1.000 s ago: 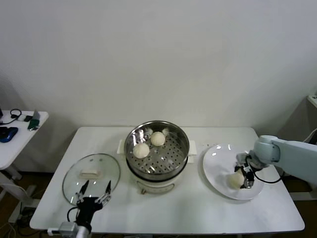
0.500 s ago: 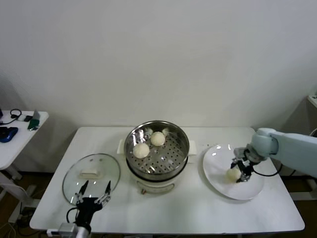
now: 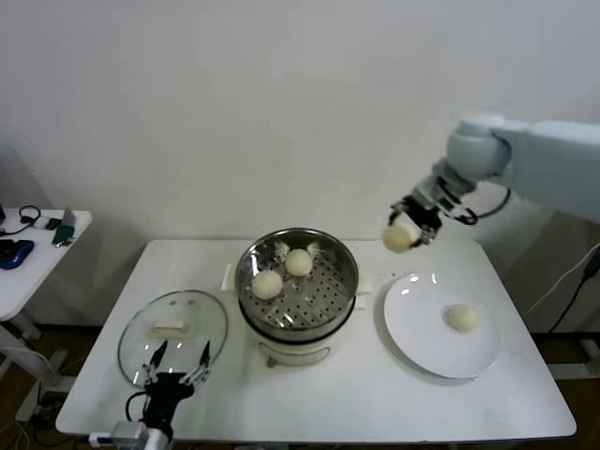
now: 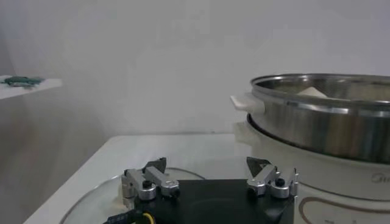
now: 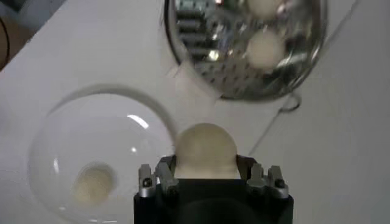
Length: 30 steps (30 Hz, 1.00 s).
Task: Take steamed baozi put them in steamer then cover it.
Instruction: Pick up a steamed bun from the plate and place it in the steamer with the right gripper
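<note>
My right gripper (image 3: 405, 232) is shut on an off-white baozi (image 3: 399, 237), holding it high in the air between the steamer (image 3: 297, 278) and the white plate (image 3: 441, 323); the right wrist view shows that held baozi (image 5: 205, 150) between the fingers. Two baozi (image 3: 267, 284) (image 3: 298, 262) lie on the steamer's perforated floor. One more baozi (image 3: 461, 318) rests on the plate. The glass cover (image 3: 173, 330) lies flat on the table left of the steamer. My left gripper (image 3: 175, 367) hovers open at the cover's near edge, and in its own wrist view the left gripper (image 4: 208, 172) holds nothing.
A small side table (image 3: 33, 253) with dark items stands at the far left. The steamer's cream base (image 4: 317, 170) rises close beside the left gripper. The white table's front edge (image 3: 319, 433) runs just below the left arm.
My right gripper closed on a baozi on the plate, then lifted it up and toward the steamer. One baozi stays on the plate. The left arm has not moved.
</note>
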Each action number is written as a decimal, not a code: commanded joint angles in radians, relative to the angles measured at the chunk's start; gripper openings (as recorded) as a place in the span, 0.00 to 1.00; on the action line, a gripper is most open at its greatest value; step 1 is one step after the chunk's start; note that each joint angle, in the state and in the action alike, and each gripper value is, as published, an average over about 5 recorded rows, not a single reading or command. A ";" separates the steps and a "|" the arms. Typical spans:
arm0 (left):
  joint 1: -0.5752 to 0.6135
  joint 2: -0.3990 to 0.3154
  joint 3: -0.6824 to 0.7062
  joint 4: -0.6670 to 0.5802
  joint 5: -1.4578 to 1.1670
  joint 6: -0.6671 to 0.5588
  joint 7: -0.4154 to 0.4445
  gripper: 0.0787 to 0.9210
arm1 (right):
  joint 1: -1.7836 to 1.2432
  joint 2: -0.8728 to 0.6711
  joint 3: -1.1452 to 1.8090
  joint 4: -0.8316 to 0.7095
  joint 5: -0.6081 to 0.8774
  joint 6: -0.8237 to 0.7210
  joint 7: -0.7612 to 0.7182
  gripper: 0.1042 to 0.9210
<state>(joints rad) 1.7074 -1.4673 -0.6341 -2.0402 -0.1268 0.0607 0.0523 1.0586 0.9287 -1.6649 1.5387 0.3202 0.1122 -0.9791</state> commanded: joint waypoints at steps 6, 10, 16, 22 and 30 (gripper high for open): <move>-0.009 0.003 -0.007 -0.012 0.000 0.010 0.006 0.88 | -0.195 0.330 0.060 0.159 -0.234 0.093 0.124 0.67; -0.011 0.006 -0.015 -0.014 -0.003 0.014 0.006 0.88 | -0.275 0.358 0.035 0.109 -0.270 0.094 0.152 0.67; -0.010 0.007 -0.014 -0.009 -0.004 0.015 0.006 0.88 | -0.350 0.390 0.025 0.017 -0.311 0.098 0.155 0.67; -0.010 0.006 -0.014 -0.008 -0.005 0.015 0.006 0.88 | -0.375 0.410 0.030 -0.068 -0.346 0.113 0.151 0.67; -0.002 0.006 -0.014 -0.008 -0.007 0.009 0.005 0.88 | -0.367 0.417 0.036 -0.094 -0.339 0.128 0.145 0.68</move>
<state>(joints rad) 1.7047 -1.4608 -0.6476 -2.0490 -0.1330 0.0706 0.0578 0.7336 1.3102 -1.6351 1.5031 0.0181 0.2227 -0.8431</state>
